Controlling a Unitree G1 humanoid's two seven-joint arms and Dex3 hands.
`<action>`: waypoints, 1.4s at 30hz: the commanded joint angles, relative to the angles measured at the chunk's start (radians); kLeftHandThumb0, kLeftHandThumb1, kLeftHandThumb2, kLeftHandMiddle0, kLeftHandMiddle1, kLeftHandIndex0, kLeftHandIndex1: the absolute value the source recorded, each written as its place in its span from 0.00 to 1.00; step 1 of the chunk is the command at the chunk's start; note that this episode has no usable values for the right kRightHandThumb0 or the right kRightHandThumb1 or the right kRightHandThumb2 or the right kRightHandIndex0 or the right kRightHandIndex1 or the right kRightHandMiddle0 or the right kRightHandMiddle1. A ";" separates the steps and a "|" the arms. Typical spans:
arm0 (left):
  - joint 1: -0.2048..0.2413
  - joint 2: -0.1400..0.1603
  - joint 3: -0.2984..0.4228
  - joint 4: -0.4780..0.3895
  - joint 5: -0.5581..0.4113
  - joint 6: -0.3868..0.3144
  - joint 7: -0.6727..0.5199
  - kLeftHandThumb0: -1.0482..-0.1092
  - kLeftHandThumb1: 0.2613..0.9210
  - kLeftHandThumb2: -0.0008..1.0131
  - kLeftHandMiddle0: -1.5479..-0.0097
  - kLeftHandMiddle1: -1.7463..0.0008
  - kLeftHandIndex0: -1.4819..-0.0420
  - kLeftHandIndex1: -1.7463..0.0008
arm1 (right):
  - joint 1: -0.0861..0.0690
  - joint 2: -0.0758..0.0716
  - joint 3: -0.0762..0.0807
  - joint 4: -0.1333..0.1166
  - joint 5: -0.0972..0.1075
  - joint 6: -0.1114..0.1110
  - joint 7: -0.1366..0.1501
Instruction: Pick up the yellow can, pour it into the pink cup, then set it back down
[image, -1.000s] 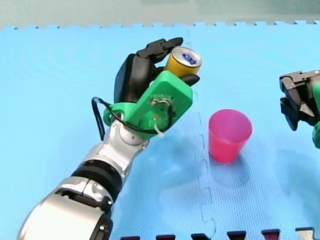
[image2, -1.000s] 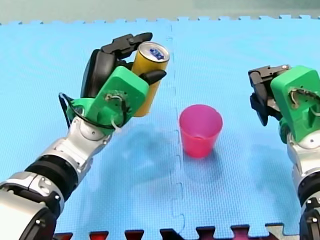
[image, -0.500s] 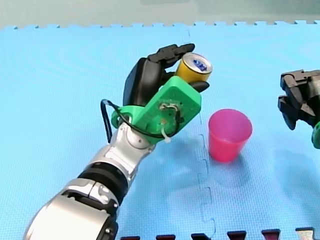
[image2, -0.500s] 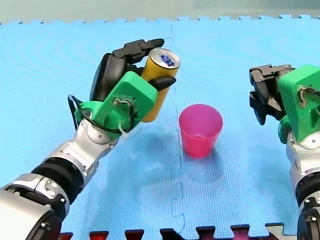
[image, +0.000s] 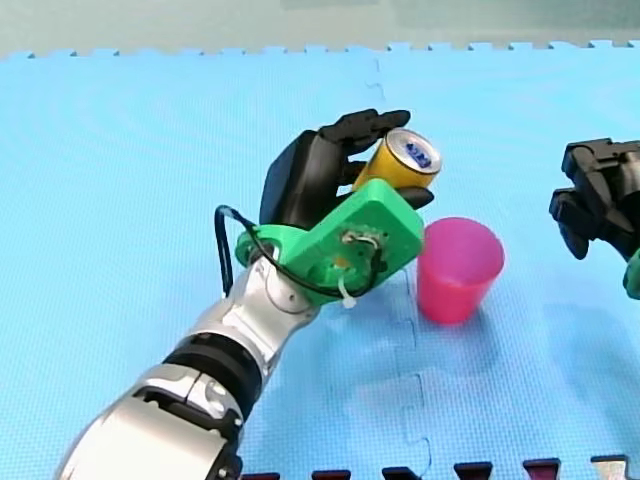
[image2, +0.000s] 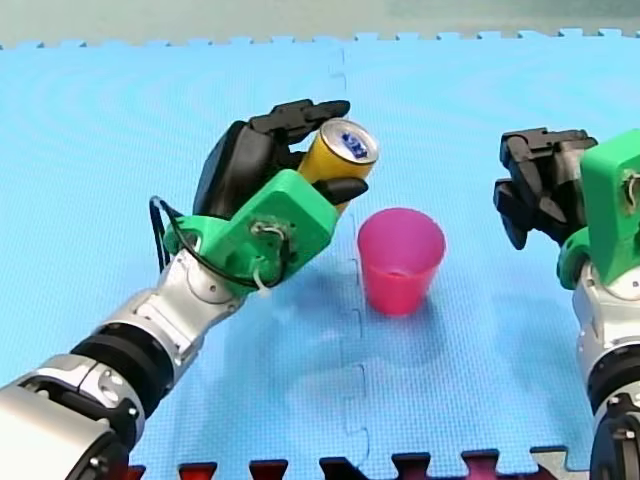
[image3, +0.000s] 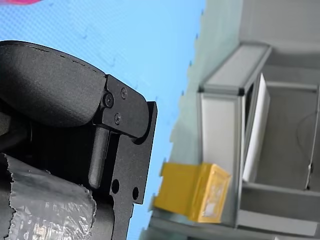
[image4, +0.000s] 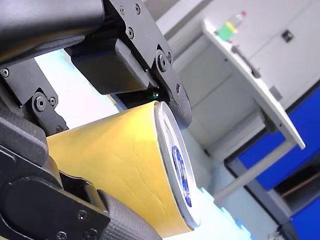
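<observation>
Left hand (image2: 262, 165) has its fingers wrapped around the yellow can (image2: 338, 158), held in the air mid-frame, just upper left of the pink cup (image: 458, 268). The can's long axis runs lower left to upper right, lid end toward the cup but apparently short of its rim. The pour likely needs a shift right plus more tilt. Can: smooth metal cylinder, blue-marked lid. Cup: smooth tapered plastic, open top. Blue foam mat (image: 120, 200) is textured with puzzle seams. Right hand (image2: 540, 195) holds nothing at the right edge, near the cup.
</observation>
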 joint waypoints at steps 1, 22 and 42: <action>-0.016 0.018 -0.033 0.000 0.035 0.002 0.045 0.69 0.83 0.00 0.08 0.99 0.22 1.00 | 0.001 -0.008 0.001 0.001 -0.003 0.003 -0.005; -0.033 0.079 -0.191 0.007 0.190 0.060 0.197 0.73 0.91 0.01 0.07 0.99 0.22 1.00 | 0.001 -0.015 0.033 0.008 -0.064 0.016 -0.083; -0.050 0.079 -0.284 0.016 0.268 0.143 0.251 0.70 0.96 0.01 0.09 0.95 0.24 1.00 | -0.006 -0.025 0.048 0.006 -0.083 0.029 -0.106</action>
